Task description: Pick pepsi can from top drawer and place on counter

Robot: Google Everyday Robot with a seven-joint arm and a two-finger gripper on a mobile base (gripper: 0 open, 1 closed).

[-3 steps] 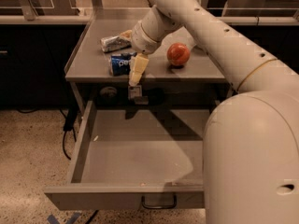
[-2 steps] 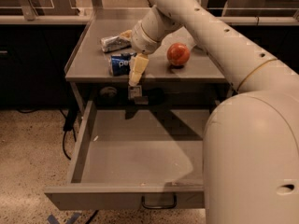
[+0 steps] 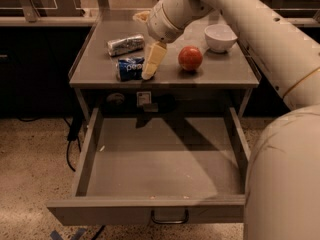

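Observation:
The pepsi can [image 3: 130, 68], blue and dented, lies on its side on the counter [image 3: 215, 74] near the front edge. My gripper [image 3: 145, 74] reaches down from the upper right, its jaws open. One cream finger [image 3: 153, 59] shows, with its tip at the can's right end; the other shows higher up, to the left. The top drawer [image 3: 165, 159] is pulled fully out below the counter. Its floor is bare and its curved handle [image 3: 170, 217] is on the front panel.
A silver-grey can [image 3: 125, 44] lies behind the pepsi can. A red apple [image 3: 190, 58] and a white bowl [image 3: 220, 37] sit to the right on the counter. My arm's large white body [image 3: 285, 174] fills the lower right. Cables [image 3: 72, 139] hang at the left.
My gripper has risen slightly and its fingertips are higher. The pepsi can has stayed in place on the counter.

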